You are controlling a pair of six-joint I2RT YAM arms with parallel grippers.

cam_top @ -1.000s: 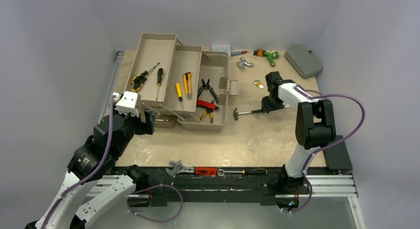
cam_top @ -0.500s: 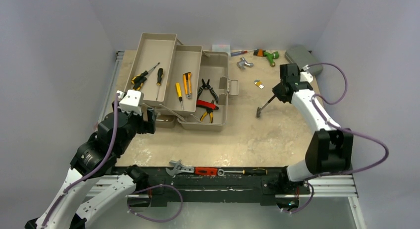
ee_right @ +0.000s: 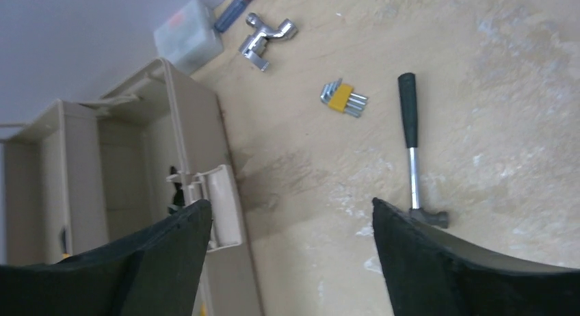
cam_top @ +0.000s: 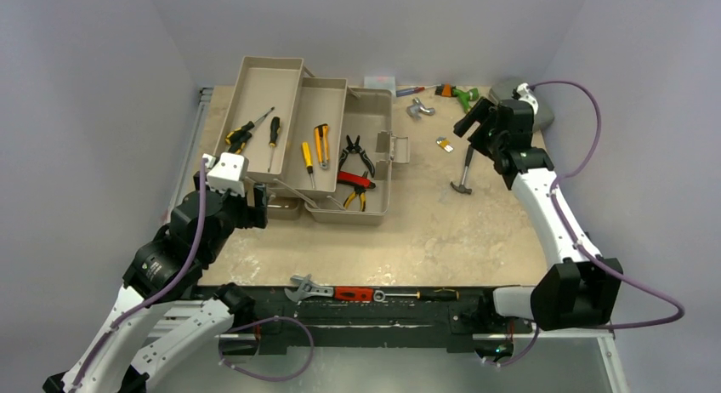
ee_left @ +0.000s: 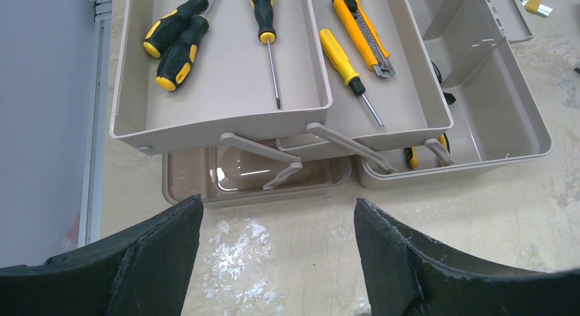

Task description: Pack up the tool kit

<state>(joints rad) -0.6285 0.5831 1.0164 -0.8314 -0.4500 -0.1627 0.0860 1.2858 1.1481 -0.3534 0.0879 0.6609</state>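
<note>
Three tiers of the tan toolbox (cam_top: 371,119) stand folded open at the far left of the worktop (cam_top: 425,231), with the trays stepping out to the left. Black-and-yellow screwdrivers (cam_top: 241,135) lie in the outer tray. A yellow screwdriver (cam_top: 307,159) and a utility knife (cam_top: 321,142) lie in the middle tray. Black pliers (cam_top: 357,150) and red pliers (cam_top: 353,179) lie in the base. Just off the box's near side the left fingers (ee_left: 143,261) hover spread apart, holding nothing. To the right of the box a hammer (cam_top: 465,170) lies flat on the worktop, its head toward the near edge, near a yellow hex-key set (cam_top: 444,144). The right fingers (ee_right: 444,275) hang above the hammer, apart and touching nothing. A wrench (cam_top: 308,287) lies along the near edge.
</note>
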